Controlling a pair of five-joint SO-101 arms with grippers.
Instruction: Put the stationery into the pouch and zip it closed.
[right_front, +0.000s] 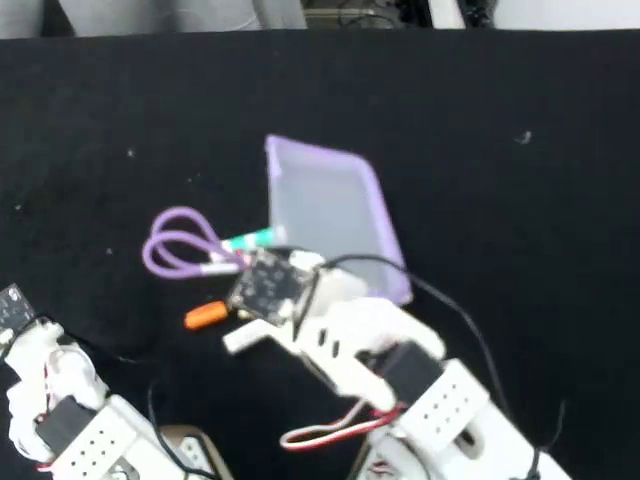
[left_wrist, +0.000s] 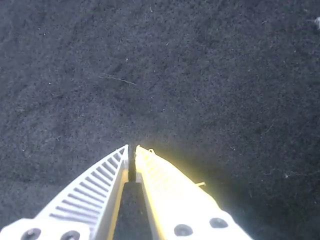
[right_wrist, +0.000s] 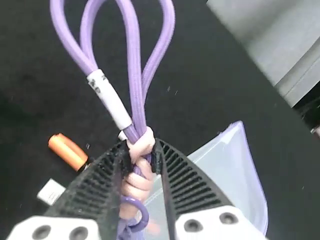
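right gripper (right_wrist: 140, 147): clamped on the purple cord (right_wrist: 134, 75)
left gripper (left_wrist: 131, 150): pinched together over bare worktop (left_wrist: 200, 75)
pouch (right_front: 330, 205): contents, can't tell

The flat table cloth (right_front: 500, 150) is seen in plain black, flecked with pale lint. The translucent plastic pouch (right_front: 330, 205) is tinted pale lilac and edged in deeper purple. The purple looped cord (right_front: 180, 245) is banded once in white. To its right, a slim pen (right_front: 252, 239) is coloured teal and white; nearer, a small cylindrical piece (right_front: 206, 315) is coloured orange. The right gripper (right_wrist: 140, 147) is ribbed in black, the left gripper (left_wrist: 131, 150) in white.
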